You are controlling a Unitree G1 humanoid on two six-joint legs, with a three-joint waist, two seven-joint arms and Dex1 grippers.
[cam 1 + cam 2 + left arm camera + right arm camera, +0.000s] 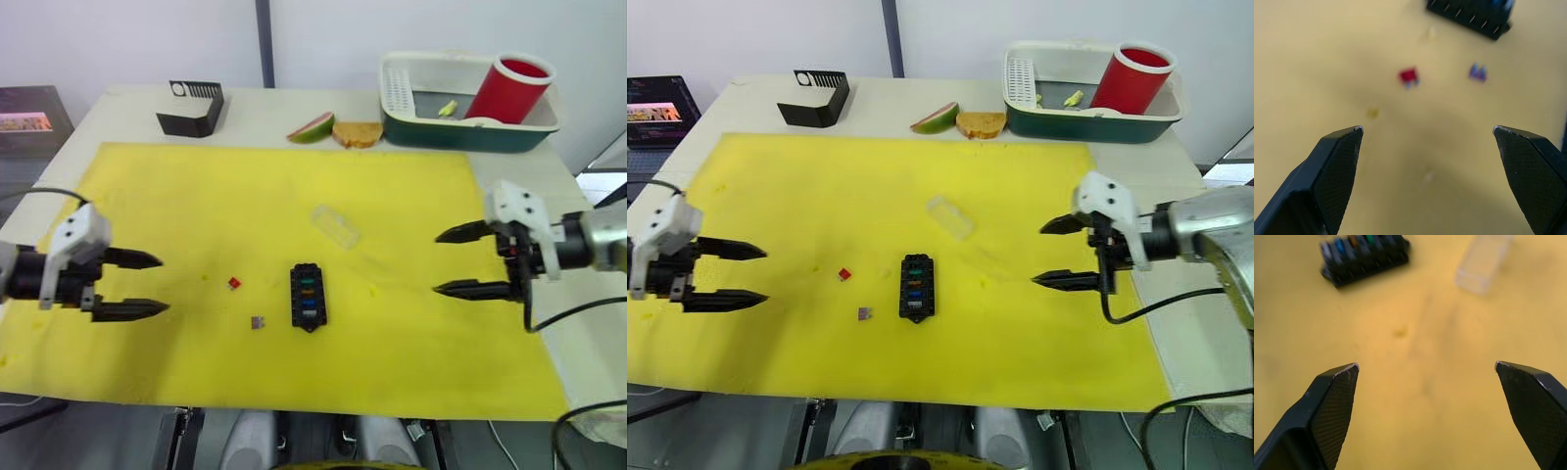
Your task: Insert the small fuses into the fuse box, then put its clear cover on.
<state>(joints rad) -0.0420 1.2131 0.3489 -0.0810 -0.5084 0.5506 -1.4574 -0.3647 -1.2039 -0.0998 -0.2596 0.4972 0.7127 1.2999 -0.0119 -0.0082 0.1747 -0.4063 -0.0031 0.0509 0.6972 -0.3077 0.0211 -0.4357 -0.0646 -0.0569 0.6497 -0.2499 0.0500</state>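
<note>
My left gripper [152,285] and right gripper [446,262] hover level, both spread wide, empty. Fuse box [309,296] sits between them; red fuse [234,283] at its nine o'clock, clear cover [335,226] at one.

This looks like a robot test lab: a pale bench [118,108] under a yellow mat [196,206] against plain white walls, staged props at the back, a green dish basin [460,132] holding a red cup [509,90], bread [358,134], an apple slice [312,127], and a laptop [656,108] running alongside.
</note>
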